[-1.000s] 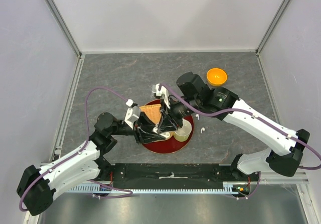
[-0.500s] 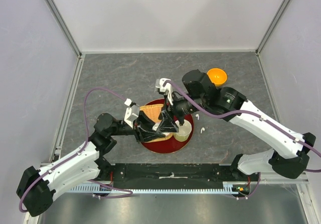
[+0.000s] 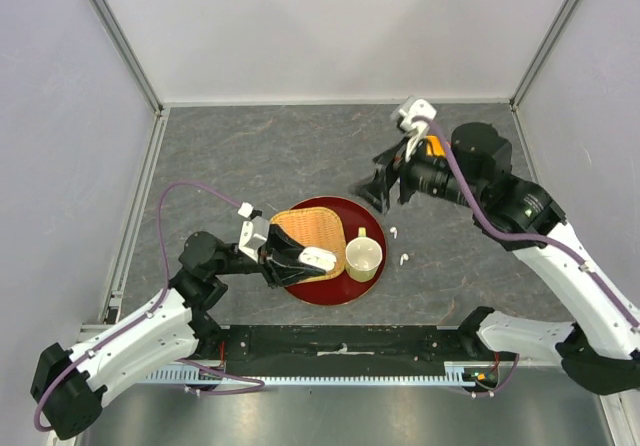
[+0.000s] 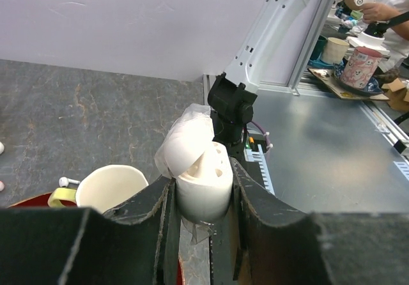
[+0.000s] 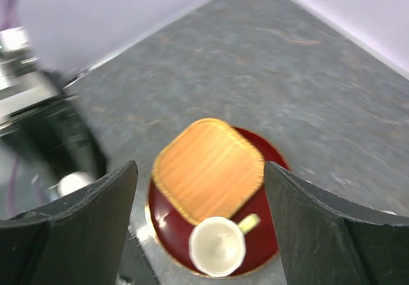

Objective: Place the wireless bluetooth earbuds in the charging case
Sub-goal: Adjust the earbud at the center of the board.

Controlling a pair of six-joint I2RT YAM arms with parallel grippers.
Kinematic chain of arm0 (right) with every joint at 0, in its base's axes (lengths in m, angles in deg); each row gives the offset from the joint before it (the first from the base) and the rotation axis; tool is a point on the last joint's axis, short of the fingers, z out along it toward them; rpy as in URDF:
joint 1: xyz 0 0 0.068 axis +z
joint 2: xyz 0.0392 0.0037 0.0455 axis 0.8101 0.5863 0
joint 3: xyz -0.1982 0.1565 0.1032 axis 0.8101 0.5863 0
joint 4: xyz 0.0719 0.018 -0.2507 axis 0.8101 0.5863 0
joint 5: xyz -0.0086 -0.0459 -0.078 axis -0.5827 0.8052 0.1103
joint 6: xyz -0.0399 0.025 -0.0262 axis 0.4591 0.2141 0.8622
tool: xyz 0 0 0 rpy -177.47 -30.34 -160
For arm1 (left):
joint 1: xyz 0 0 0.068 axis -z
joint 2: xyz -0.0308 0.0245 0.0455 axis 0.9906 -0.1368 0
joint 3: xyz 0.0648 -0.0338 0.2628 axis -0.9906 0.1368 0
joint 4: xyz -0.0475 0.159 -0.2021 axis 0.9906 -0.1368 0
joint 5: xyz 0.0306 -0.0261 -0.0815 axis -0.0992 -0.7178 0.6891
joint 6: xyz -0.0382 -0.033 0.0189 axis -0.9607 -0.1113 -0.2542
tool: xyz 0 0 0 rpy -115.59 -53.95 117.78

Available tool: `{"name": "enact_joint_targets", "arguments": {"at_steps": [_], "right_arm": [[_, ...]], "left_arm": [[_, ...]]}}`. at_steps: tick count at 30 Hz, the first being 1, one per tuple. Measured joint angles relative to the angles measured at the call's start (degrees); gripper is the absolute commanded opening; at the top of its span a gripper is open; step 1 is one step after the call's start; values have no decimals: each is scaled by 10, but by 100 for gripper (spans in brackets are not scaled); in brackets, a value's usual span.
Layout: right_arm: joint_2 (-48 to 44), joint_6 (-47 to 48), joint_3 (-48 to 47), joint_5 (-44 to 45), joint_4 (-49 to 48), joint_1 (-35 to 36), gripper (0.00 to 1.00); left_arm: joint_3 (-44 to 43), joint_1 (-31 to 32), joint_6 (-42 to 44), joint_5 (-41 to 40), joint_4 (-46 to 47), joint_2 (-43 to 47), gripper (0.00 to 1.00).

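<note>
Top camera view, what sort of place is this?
Probably a robotics lab cell: white panels on aluminium framing wall in a grey table, with left arm and right arm bolted at its near edge.

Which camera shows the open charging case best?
Left wrist: the charging case fills the centre, lid open, clamped by the left gripper. Top external shows a small white shape; right wrist only blur.

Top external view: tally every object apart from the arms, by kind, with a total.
Earbuds: 2
Charging case: 1
Cream cup: 1
Woven mat: 1
Red plate: 1
Orange bowl: 1
Total: 7
</note>
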Motion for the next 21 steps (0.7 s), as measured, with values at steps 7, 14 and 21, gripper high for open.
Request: {"name": "enact_joint_targets", "arguments": {"at_steps": [7, 14, 21], "right_arm": [[55, -70, 87, -33, -56, -233, 74], [216, -164, 168, -70, -80, -356, 62], [320, -199, 202, -65, -114, -360, 53]], "left_arm": [[0, 0, 6, -10, -23, 16, 2], [0, 0, 13, -23, -49, 46, 2], [0, 0, 19, -28, -62, 50, 2]]}}
